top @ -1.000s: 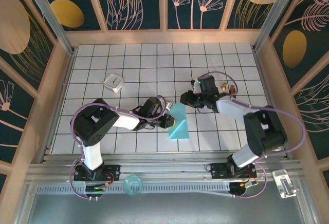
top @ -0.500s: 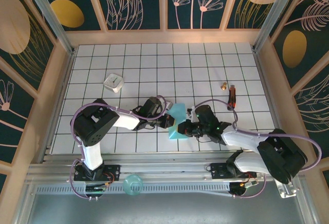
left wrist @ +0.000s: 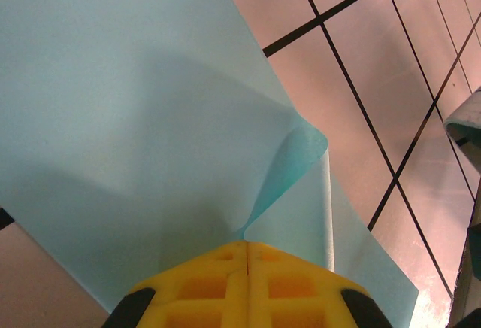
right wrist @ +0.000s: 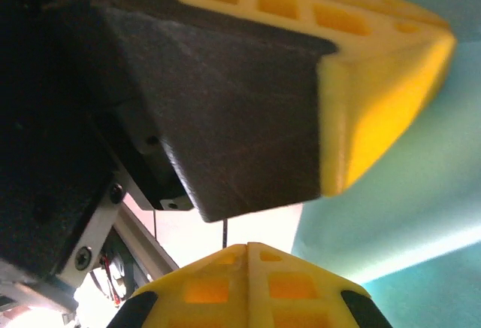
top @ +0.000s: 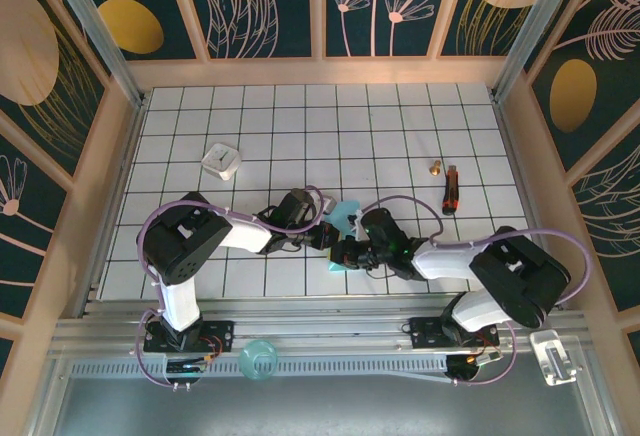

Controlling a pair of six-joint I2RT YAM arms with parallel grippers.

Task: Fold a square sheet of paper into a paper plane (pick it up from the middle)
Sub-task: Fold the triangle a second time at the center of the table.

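Note:
The square sheet of paper [top: 347, 218] is light blue and lies partly folded and lifted near the middle front of the grid table. My left gripper [top: 328, 236] is shut on its left edge. In the left wrist view the yellow fingertips [left wrist: 246, 249] pinch the paper [left wrist: 135, 117], and a curled flap rises from the pinch. My right gripper [top: 343, 253] sits close beside the left one, over the paper's near part. Its jaws [right wrist: 246, 247] are shut with nothing between them. The left gripper's yellow finger [right wrist: 383, 87] looms just above, with paper [right wrist: 421, 192] behind it.
A small white square block [top: 221, 161] stands at the back left. A red-and-black tool [top: 450, 189] and a small brass piece [top: 436, 167] lie to the right. A teal round object [top: 258, 359] and a clear plastic piece [top: 553, 356] rest by the near rail.
My right arm swung from the right middle of the table down to the paper, beside the left gripper, and its jaws closed. The left gripper kept its hold.

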